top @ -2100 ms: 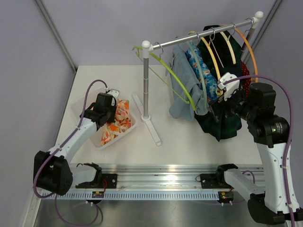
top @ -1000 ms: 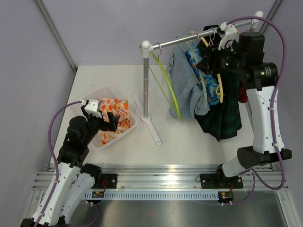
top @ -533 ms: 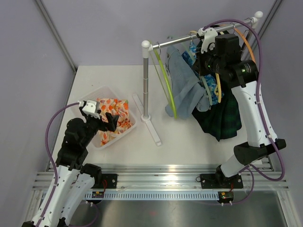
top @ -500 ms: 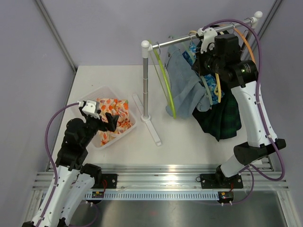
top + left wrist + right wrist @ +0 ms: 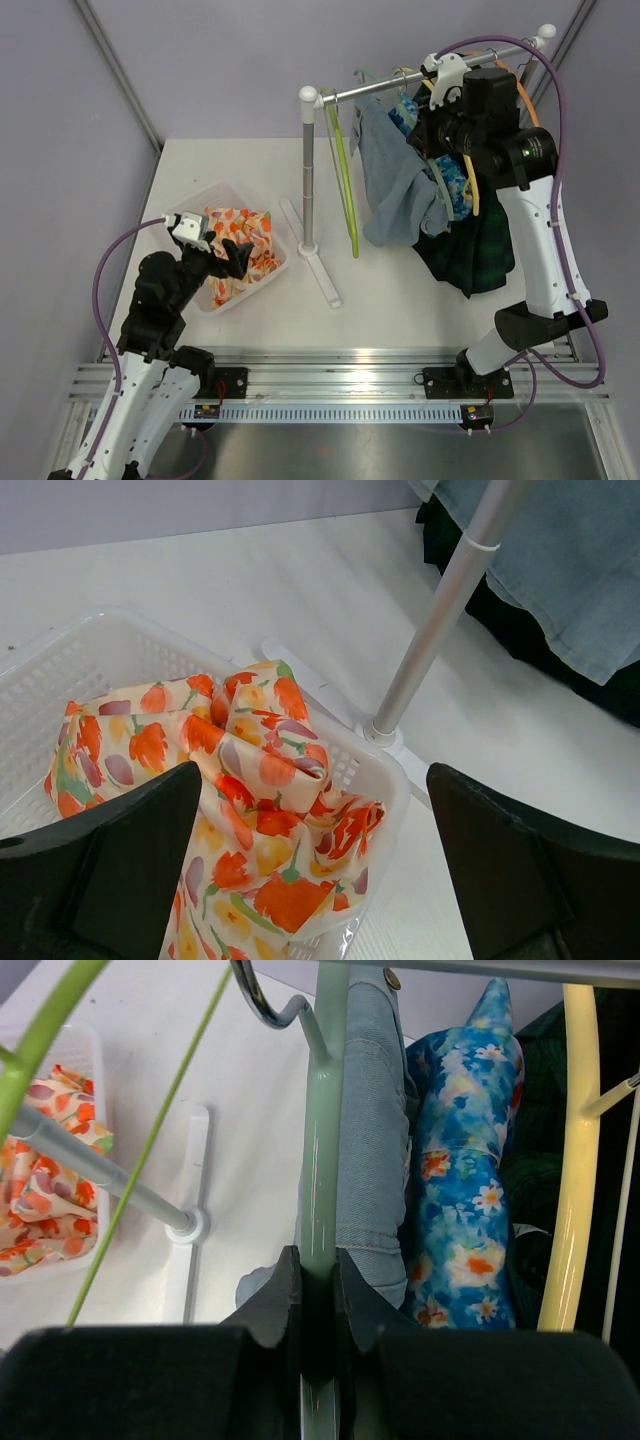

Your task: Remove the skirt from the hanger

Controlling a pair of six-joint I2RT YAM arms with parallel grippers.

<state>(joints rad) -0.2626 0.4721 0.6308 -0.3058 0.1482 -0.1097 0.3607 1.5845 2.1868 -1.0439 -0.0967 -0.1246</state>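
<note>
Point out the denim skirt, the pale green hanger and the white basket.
denim skirt [image 5: 372, 1120]: right wrist view, folded middle
pale green hanger [image 5: 320, 1150]: right wrist view, straight arm
white basket [image 5: 88, 652]: left wrist view, back wall

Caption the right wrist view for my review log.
Right end effector shut on pale green plastic hanger carrying light blue denim skirt.

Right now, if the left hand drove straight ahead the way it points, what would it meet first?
Probably the rack pole or what hangs by it; the open left hand would pass over the floral cloth heaped in the white basket. Depth is unclear.
</note>
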